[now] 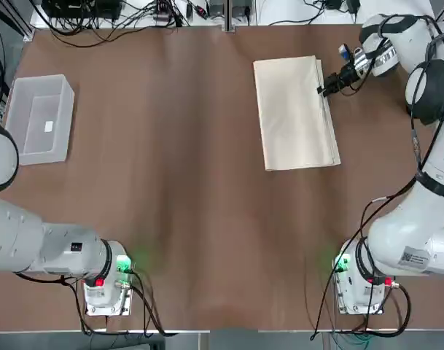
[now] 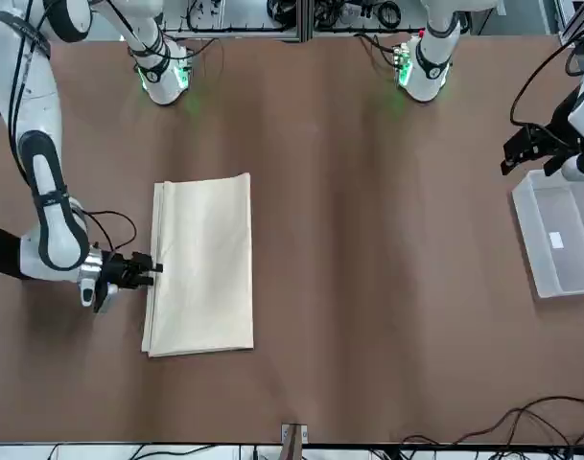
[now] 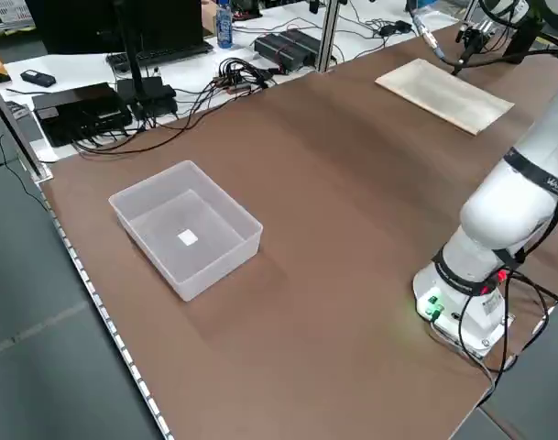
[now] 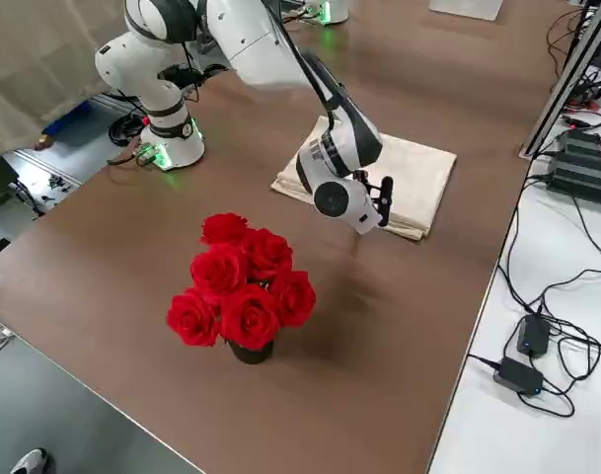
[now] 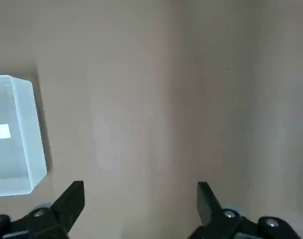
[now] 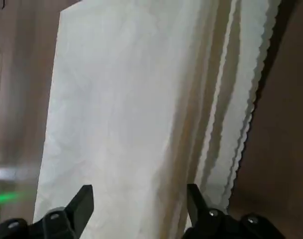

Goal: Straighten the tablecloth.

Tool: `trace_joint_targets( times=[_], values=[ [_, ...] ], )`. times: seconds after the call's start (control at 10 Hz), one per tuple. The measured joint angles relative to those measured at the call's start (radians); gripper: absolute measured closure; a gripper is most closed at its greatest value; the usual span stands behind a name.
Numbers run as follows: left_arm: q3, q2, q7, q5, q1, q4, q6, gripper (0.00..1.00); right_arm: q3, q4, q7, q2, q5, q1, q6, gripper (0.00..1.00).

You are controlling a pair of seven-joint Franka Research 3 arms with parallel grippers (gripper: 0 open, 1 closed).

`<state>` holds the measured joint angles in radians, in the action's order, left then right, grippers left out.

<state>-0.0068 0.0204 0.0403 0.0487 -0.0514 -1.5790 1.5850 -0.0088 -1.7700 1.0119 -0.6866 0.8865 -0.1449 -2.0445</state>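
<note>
Top view: where is the tablecloth [image 1: 296,115]?

Folded into an upright rectangle, right of centre; my right gripper [image 1: 321,91] is at its right edge.

Left wrist view: your left gripper [image 5: 141,186]?

My jaws stand apart near the plastic bin [image 5: 14,139].

Right wrist view?

My right jaws are apart, framing layered edges.

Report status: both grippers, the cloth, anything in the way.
Right gripper open at folded cream fabric tablecloth's layered edge, nothing gripped. Left gripper open, empty, near translucent rectangular plastic bin. Bin well apart from cloth.
</note>
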Motion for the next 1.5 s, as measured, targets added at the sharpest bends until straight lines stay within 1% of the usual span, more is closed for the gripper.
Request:
trace_joint_targets(
  times=[0.2,0.4,0.7,0.8,1.2,1.4,1.5],
  values=[
    [0.000,0.000,0.000,0.000,0.000,0.000,0.000,0.00,-0.001,-0.003,-0.006,-0.002,0.000,-0.001,0.000,0.18],
    [0.000,0.000,0.000,0.000,0.000,0.000,0.000,0.00,-0.002,-0.006,-0.008,-0.008,0.000,-0.001,0.000,0.22],
    [0.000,0.000,0.000,0.000,0.000,0.000,0.000,0.00,0.001,-0.006,-0.023,-0.009,0.000,0.000,0.001,0.26],
    [0.000,0.000,0.000,0.000,0.000,0.000,0.000,0.00,0.002,-0.006,-0.028,-0.010,0.000,0.002,0.001,0.30],
    [0.000,0.000,0.000,0.000,0.000,0.000,0.000,0.00,0.003,-0.006,-0.037,-0.022,0.007,0.007,0.001,0.32],
    [0.000,0.000,0.000,0.000,0.001,0.000,0.000,0.00,0.003,-0.006,-0.039,-0.023,0.011,0.012,0.002,0.37],
    [0.001,0.000,0.000,0.000,0.003,0.000,0.000,0.00,0.003,-0.006,-0.039,-0.023,0.011,0.012,0.002,0.42]
  ],
)
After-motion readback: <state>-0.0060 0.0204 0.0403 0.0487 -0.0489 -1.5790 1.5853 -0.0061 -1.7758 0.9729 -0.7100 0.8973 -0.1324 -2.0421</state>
